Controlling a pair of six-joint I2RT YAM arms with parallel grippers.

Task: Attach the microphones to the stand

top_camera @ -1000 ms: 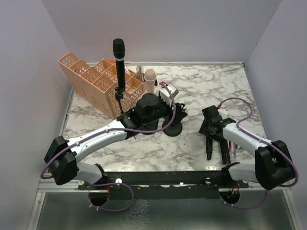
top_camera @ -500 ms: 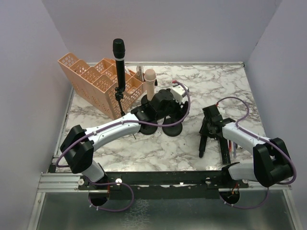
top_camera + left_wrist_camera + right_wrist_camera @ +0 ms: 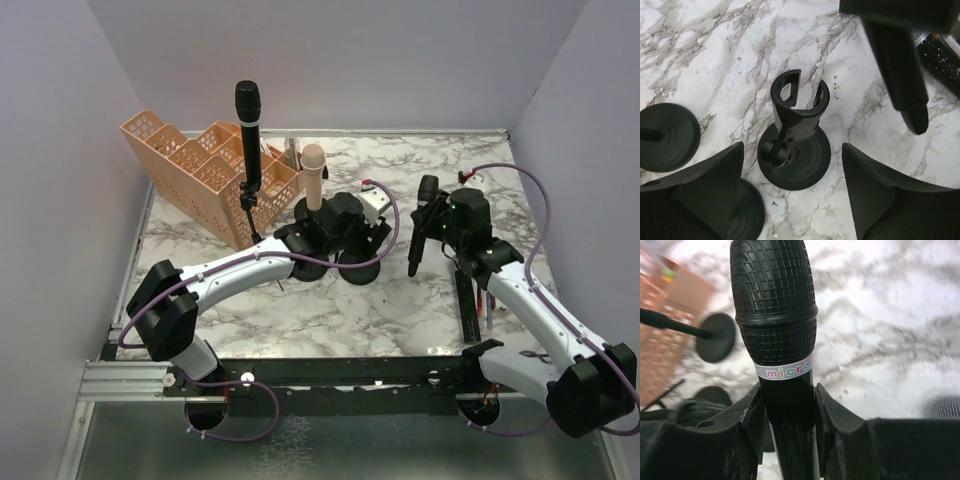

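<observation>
Broadly, a marble table [image 3: 400,310] fills the floor of the scene, with an orange basket [image 3: 190,165] of stepped compartments standing at its far left corner. The left arm [image 3: 230,275] reaches out across the table toward the middle, and the left gripper [image 3: 792,150] hangs released above a short empty stand [image 3: 795,135]. Its two fingers are spread wide to either side of the stand's round base, touching nothing. That stand's forked clip points up and holds nothing. The right arm [image 3: 530,310] rises from the near right, and the right gripper [image 3: 790,410] is clenched around the handle of a black microphone [image 3: 775,315], just below its labelled band. The microphone is lifted off the table, head up and leaning a little. It sits just right of the empty stand, with its tapered tail showing in the left wrist view (up and to the right of the clip, apart from it). Beside the basket a tall stand [image 3: 246,205] carries a second black microphone [image 3: 248,120] upright. Near it a pale microphone [image 3: 314,175] stands upright too, its foot partly hidden behind the left gripper.
</observation>
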